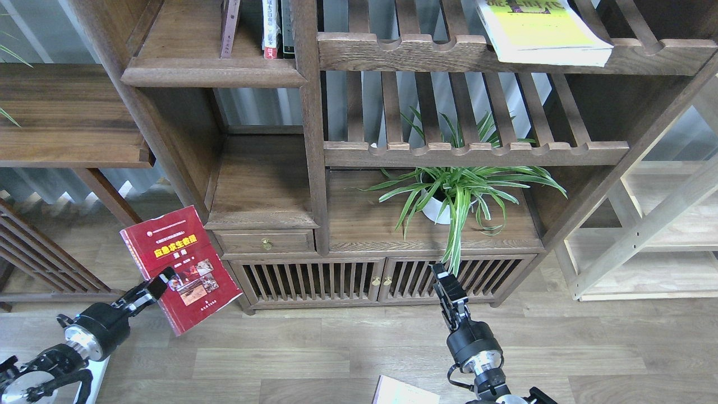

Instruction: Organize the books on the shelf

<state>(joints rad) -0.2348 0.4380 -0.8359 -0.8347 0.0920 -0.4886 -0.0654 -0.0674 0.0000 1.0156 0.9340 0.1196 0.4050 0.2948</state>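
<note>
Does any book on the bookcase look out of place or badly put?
Yes. The yellow-green book lies flat on the top slatted rack, and its corner hangs over the front rail. The thin books on the solid shelf stand upright.

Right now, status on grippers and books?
Left gripper shut on red book, held tilted above the floor. Right gripper holds nothing, fingers unclear. Yellow-green book flat on upper slatted rack. Potted plant occupies lower compartment.
</note>
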